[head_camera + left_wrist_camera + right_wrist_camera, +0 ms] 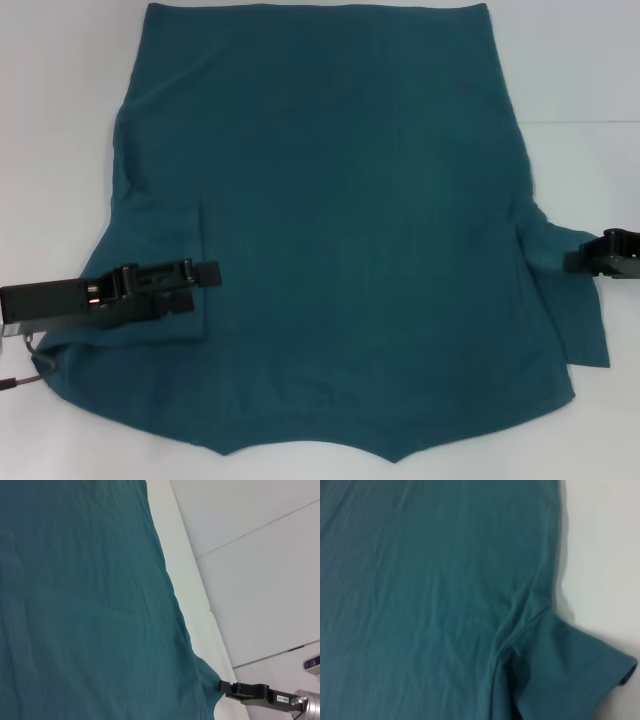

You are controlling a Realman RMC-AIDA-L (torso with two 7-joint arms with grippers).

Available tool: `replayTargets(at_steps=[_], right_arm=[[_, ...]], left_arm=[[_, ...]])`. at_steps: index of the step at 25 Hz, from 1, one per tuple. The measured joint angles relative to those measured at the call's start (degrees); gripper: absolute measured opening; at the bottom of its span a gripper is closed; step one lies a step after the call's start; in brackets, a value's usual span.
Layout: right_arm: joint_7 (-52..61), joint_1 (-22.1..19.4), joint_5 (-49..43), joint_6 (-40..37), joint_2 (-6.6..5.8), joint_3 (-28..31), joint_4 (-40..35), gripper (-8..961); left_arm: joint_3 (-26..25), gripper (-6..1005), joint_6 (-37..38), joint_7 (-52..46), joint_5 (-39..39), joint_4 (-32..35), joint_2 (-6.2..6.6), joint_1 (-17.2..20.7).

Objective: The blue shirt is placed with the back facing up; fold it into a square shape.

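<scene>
Blue shirt (pixel 340 220): flat on white table (pixel 50 120), back up, collar nearest robot, hem far.
Left sleeve (pixel 170 260): already folded inward onto body.
Left gripper (pixel 205 275): over that fold; grip state cannot tell.
Right gripper (pixel 572 262): at right sleeve (pixel 575 300) edge; cannot tell.
Risk: knit slips or bunches, fold skews.

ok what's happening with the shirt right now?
The robot is folding the blue shirt, spread plain side up on the white table. The left gripper is over the left sleeve, which already lies folded in onto the body. The right gripper is at the right sleeve, which is creased and sticks out. The body is not folded yet.
</scene>
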Motion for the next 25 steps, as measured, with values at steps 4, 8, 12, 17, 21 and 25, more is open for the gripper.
replayTargets(at_steps=[4,8,12,17,21,25], right_arm=[[0.06,0.17,-2.06,0.23,-0.05,-0.11,-0.09,268],[0.01,0.45,-4.63,0.55,0.34,-0.11,-1.58,63],[-0.46,-0.28,-5.12,0.78,0.9,-0.11,-6.37,2],[-1.1,-0.22,-5.65,0.85,0.44,-0.26,-9.89,2],[-0.99,1.28,-8.81,0.86,-0.01,-0.42,-11.46,2],[0.28,3.08,-12.56,0.42,-0.22,-0.44,-12.03,3]], left_arm=[[0.0,922,0.07,-0.04,-0.04,0.01,0.01,0.0],[0.0,921,0.1,-0.04,-0.05,0.0,0.09,0.0],[-0.24,920,0.32,-0.05,-0.05,0.06,0.15,0.14],[-1.14,919,0.57,-0.05,-0.04,0.26,0.19,0.68],[-1.28,918,0.65,-0.05,-0.04,0.33,0.19,0.87],[-1.31,917,0.7,-0.05,-0.04,0.35,0.19,0.96]])
